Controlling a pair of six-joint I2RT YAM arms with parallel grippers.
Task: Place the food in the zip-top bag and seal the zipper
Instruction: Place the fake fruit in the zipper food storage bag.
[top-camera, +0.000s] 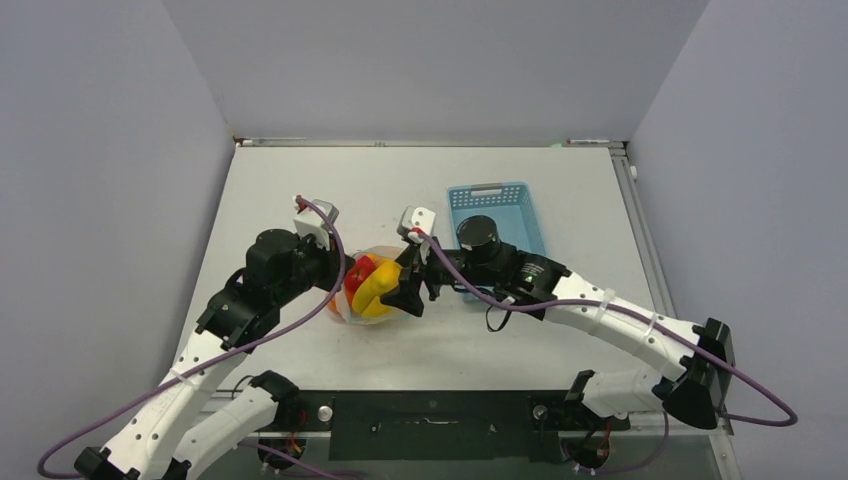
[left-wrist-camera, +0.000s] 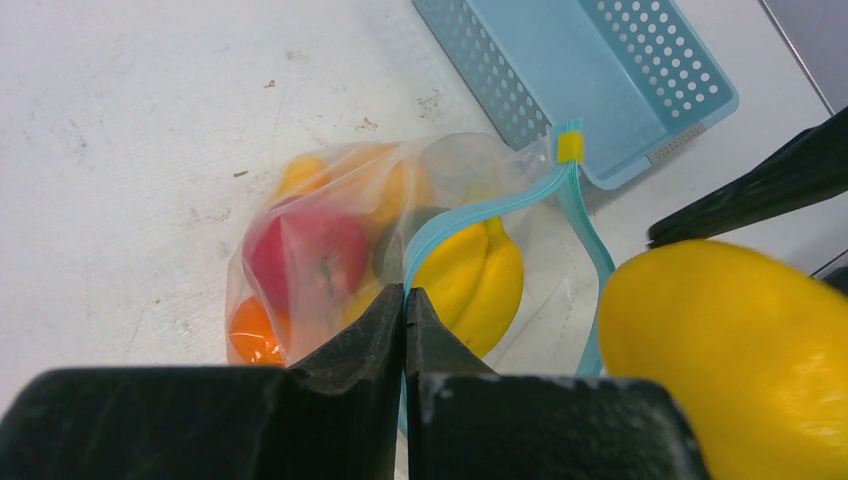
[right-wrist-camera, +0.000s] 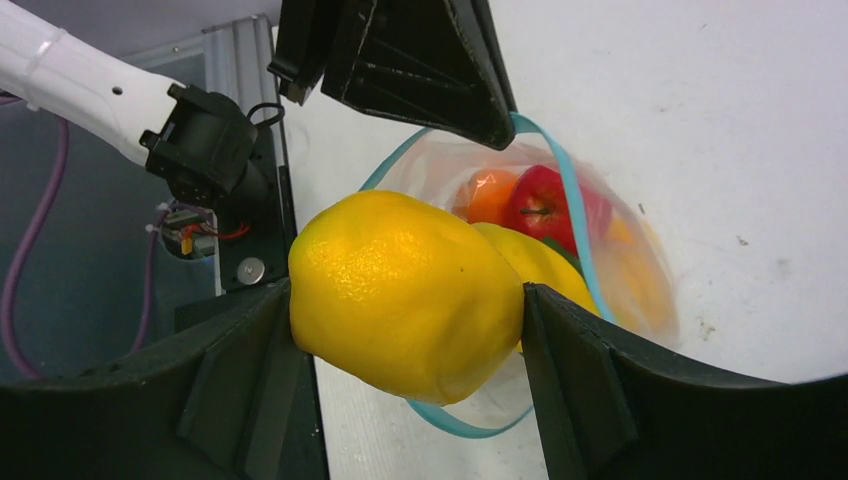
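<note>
lemon (right-wrist-camera: 400, 270) in right tool (right-wrist-camera: 407, 305) above zip-top bag (right-wrist-camera: 640, 275) holding apple (right-wrist-camera: 545, 205), orange (right-wrist-camera: 488, 195), banana (right-wrist-camera: 548, 265).

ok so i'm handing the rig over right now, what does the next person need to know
The left gripper is shut on the zipper, holding the zip-top bag by its mouth.
The right gripper is shut on a lemon, over the open mouth, not yet released.
Done: red apple, orange and banana are in the bag.
Left: drop the lemon in, then seal the zipper.
</note>
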